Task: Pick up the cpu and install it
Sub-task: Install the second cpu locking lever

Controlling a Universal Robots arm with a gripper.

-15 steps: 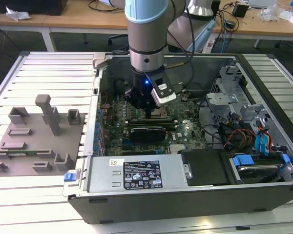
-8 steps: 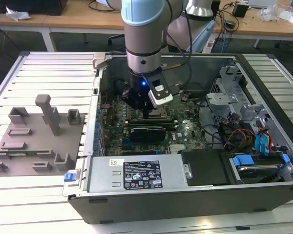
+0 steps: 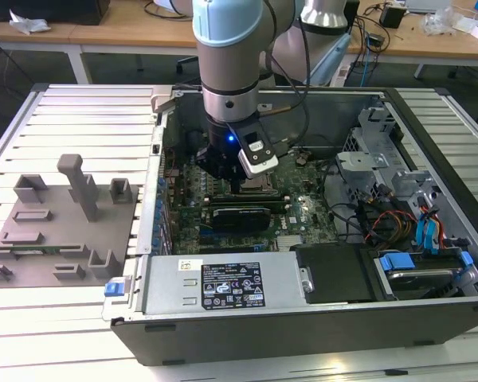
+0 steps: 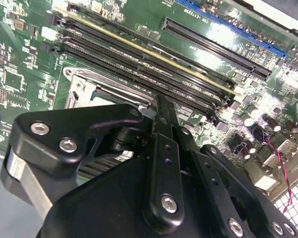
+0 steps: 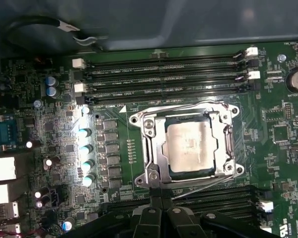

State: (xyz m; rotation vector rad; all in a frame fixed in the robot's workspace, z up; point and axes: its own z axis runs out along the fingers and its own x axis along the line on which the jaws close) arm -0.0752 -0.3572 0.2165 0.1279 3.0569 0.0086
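In the first wrist view the cpu (image 5: 191,147), a pale silvery square, lies flat inside the metal socket frame (image 5: 149,148) on the green motherboard (image 5: 54,134). My gripper (image 5: 162,207) hangs just beside the socket's edge, apart from the cpu, its two black fingers pressed together with nothing between them. In the second wrist view the gripper (image 4: 161,106) points down at the socket, part of which shows past it. In the exterior view the gripper (image 3: 235,187) is low inside the open computer case, over the middle of the motherboard (image 3: 303,208).
Rows of memory slots (image 5: 164,74) run along both sides of the socket. A grey box with a black label (image 3: 223,282) sits at the case's front. A drive cage (image 3: 382,159) and cables (image 3: 390,227) are at the exterior view's right, a grey fixture block (image 3: 56,223) at its left.
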